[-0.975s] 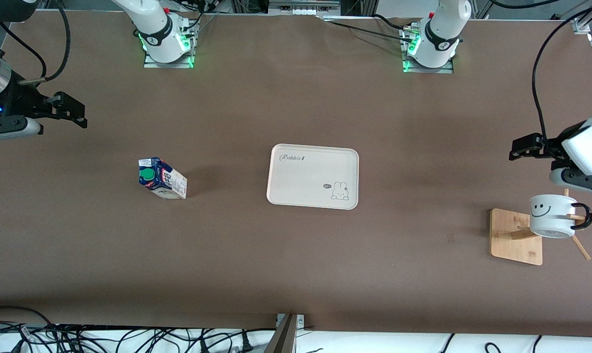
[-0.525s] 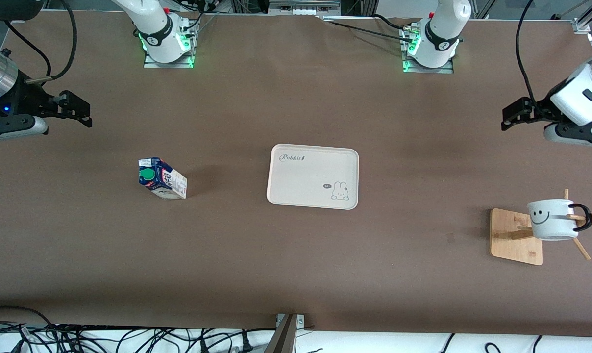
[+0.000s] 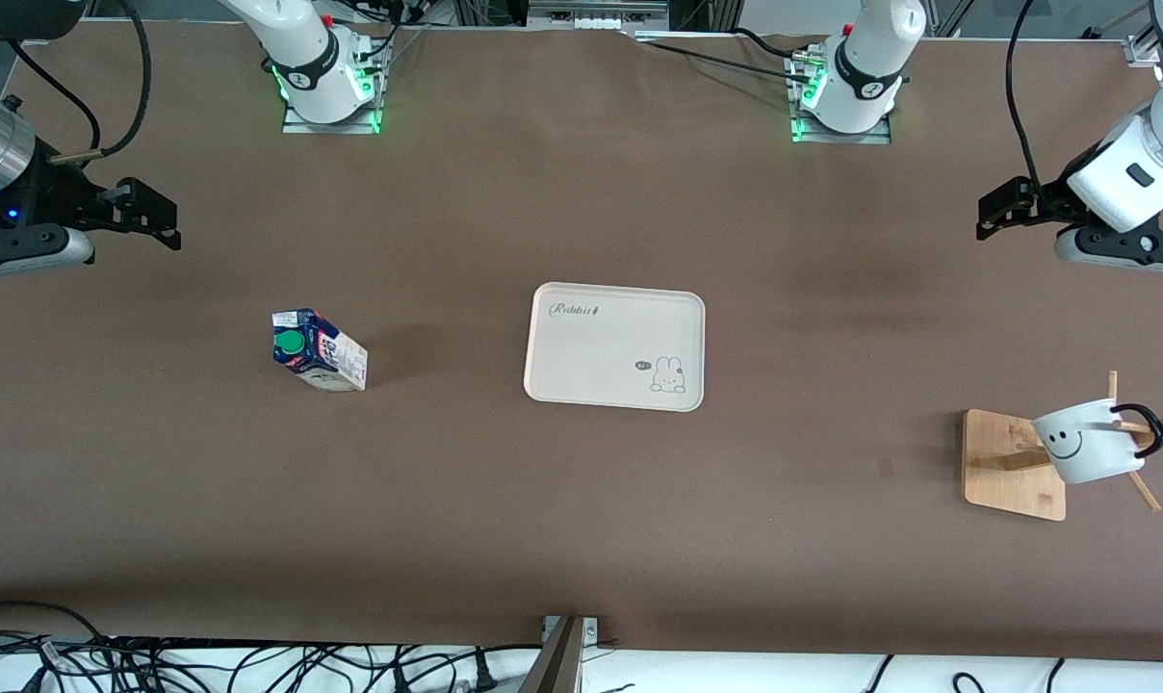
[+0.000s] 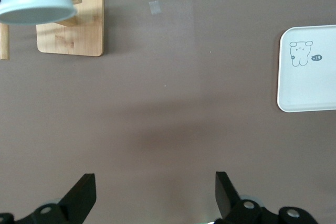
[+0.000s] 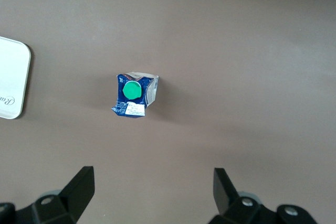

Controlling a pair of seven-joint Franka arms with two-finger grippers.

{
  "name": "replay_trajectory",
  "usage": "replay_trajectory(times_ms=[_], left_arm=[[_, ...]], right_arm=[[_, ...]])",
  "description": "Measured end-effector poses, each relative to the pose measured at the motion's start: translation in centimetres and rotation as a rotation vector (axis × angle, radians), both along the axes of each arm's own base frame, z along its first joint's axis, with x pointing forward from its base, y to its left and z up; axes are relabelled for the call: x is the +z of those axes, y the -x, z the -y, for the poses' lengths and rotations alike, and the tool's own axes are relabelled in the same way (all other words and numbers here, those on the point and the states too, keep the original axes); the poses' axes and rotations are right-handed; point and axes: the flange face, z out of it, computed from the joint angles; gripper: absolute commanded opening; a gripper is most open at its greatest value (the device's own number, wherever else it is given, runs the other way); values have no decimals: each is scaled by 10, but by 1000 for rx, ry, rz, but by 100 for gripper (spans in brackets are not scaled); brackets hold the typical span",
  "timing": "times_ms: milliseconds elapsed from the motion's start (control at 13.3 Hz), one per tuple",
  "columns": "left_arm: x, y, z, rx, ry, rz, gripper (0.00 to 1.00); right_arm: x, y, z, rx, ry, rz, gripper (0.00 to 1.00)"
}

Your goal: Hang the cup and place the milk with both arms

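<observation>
Centrally a cream tray [image 3: 615, 346], milk [image 3: 318, 349] toward the right arm's end, cup [image 3: 1087, 442] hanging on wooden rack [image 3: 1015, 464], both tools released, left tool [image 3: 988, 214], right tool [image 3: 158, 217]

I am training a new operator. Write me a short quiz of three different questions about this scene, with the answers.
1. True or false: the cup hangs by its handle on the wooden rack.
2. Where does the milk stand? A on the tray; B on the table, toward the right arm's end; C in a gripper.
3. Fill in: the left gripper and the right gripper are both ____.

Key: 1 true; 2 B; 3 open.
</observation>
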Motion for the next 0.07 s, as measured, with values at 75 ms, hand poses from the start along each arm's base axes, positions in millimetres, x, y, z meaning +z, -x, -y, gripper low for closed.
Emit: replay_trajectory(times_ms=[75], left_arm=[[1,-4,0,-1,0,-4,100]], right_arm=[[0,0,-1,2,0,0,100]])
